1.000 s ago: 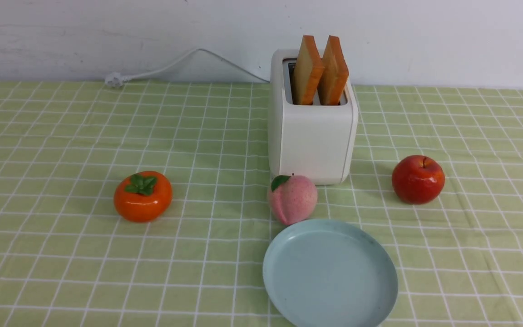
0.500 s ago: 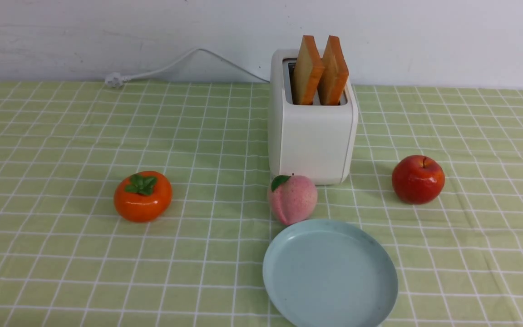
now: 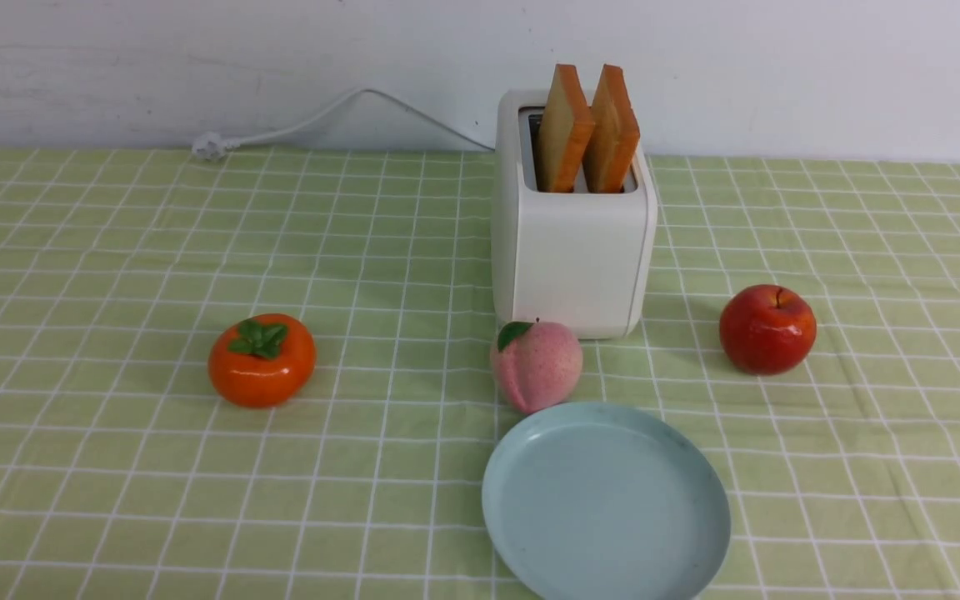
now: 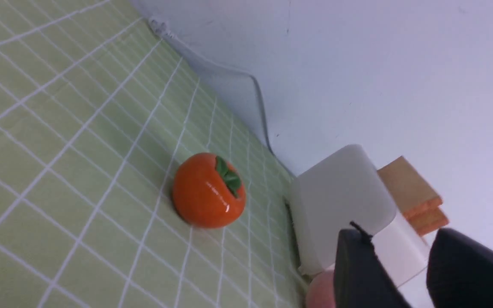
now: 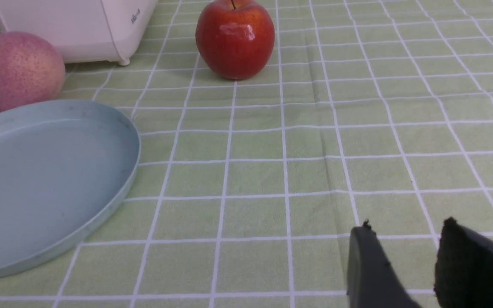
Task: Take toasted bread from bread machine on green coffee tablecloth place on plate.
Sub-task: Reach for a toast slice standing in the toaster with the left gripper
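Tablecloth [image 3: 113, 250]: peach [image 3: 537, 367] between bread machine [image 3: 572, 258] and plate [image 3: 605, 508]

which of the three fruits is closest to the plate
The pink peach, right at the far rim of the plate; the red apple and the orange persimmon sit well off to either side.

You've got the green coffee tablecloth [image 3: 113, 250] over the whole surface: light green, white grid, slightly wrinkled. The bread machine [image 3: 572, 258] stands on it at the back, by the wall. The peach [image 3: 537, 367] sits just in front of the bread machine's left corner; can't tell if they touch. The plate [image 3: 605, 508] lies flat further in front of the bread machine, its rim just beside the peach. The red apple [image 3: 767, 329] is right of the bread machine, apart. The orange persimmon [image 3: 262, 360] is well left of it. The white cord [image 3: 322, 112] runs left from the bread machine, with the plug [image 3: 209, 148] at the cloth's back edge.
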